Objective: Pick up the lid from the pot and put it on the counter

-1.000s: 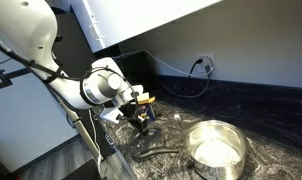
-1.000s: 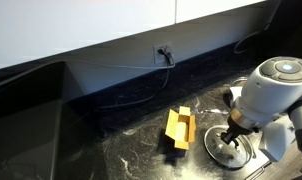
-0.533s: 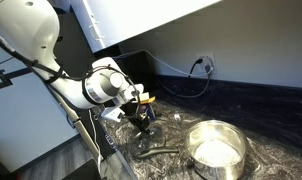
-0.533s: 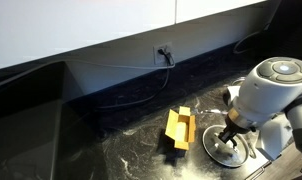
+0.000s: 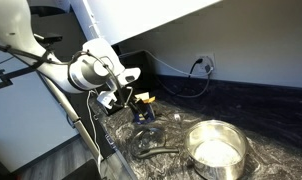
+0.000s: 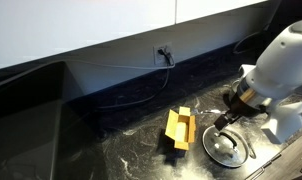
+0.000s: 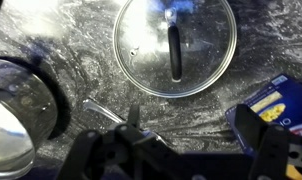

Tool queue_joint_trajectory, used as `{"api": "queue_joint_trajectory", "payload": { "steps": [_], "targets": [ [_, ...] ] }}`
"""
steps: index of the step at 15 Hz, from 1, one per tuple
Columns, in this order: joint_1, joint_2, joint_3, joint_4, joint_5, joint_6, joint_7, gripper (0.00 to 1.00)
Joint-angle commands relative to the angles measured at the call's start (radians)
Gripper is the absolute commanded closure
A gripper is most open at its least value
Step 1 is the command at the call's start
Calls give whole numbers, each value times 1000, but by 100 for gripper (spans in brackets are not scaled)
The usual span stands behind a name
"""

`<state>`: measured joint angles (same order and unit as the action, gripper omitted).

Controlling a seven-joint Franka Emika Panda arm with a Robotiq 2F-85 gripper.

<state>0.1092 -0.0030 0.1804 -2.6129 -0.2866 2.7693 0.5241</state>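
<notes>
The clear glass lid [image 7: 174, 45], with a silver rim and a dark centre handle, lies flat on the black flecked counter [image 7: 71, 40]. In both exterior views the lid [image 5: 153, 150] [image 6: 224, 147] rests on the counter [image 5: 266, 110] [image 6: 111, 150]. My gripper [image 7: 191, 125] hangs above it, open and with nothing between its fingers; it also shows in both exterior views [image 5: 128, 102] [image 6: 227, 116]. The shiny steel pot [image 5: 216, 150] stands uncovered beside the lid, at the left edge in the wrist view [image 7: 16, 110]. The arm hides it in one exterior view.
A blue-and-yellow box [image 7: 276, 105] [image 6: 179, 130] lies close beside the lid. A wall outlet [image 5: 201, 65] [image 6: 163, 52] has a cable trailing along the counter's back. The counter's front edge runs just past the lid and pot.
The gripper was shut on the lid's handle down at the counter; it has opened, let the lid go and risen above it. The lid stays on the counter.
</notes>
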Motion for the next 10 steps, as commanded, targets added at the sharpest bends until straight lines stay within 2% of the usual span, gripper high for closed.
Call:
{"api": "queue_joint_trajectory", "payload": {
  "steps": [1,5,6,10],
  "targets": [
    [18,-225,-9,-59,175,-117,-82,0],
    [-10,-378,-9,-28,218,-296,-104,0],
    [-17,-298,10,-16,201,-229,-80,0],
    [-24,-374,11,-20,207,-285,-82,0]
  ]
}}
